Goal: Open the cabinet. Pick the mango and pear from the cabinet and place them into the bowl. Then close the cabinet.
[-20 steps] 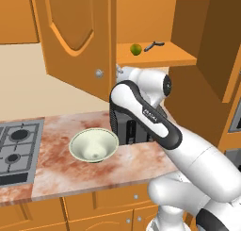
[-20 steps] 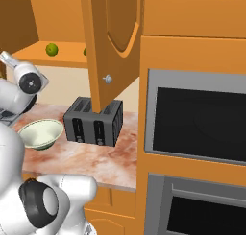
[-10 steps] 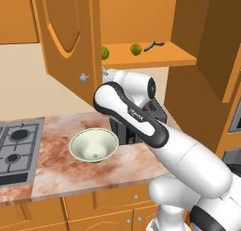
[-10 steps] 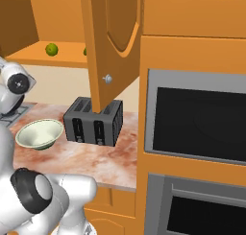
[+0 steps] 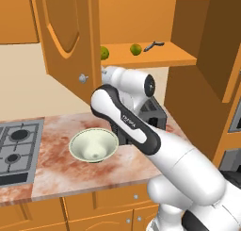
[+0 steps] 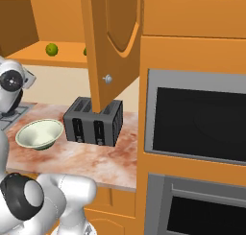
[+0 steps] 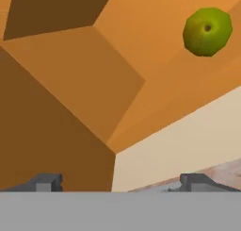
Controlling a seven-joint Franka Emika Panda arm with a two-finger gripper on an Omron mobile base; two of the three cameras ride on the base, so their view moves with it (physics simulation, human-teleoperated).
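Jaws stand wide apart with nothing between them. Pear (image 7: 207,31) sits above and right of the gripper (image 7: 120,182); I would centre it between them before closing.

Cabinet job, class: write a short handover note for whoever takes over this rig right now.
Claw: open, empty, aimed up into the cabinet.
Cabinet: both doors swung open.
Shelf: two green fruits and a dark object. Which is the pear I cannot tell; the other is the mango.
Bowl: empty, on the counter by the toaster.
Done: cabinet opened.
Left: both fruits into the bowl, then shut the doors.
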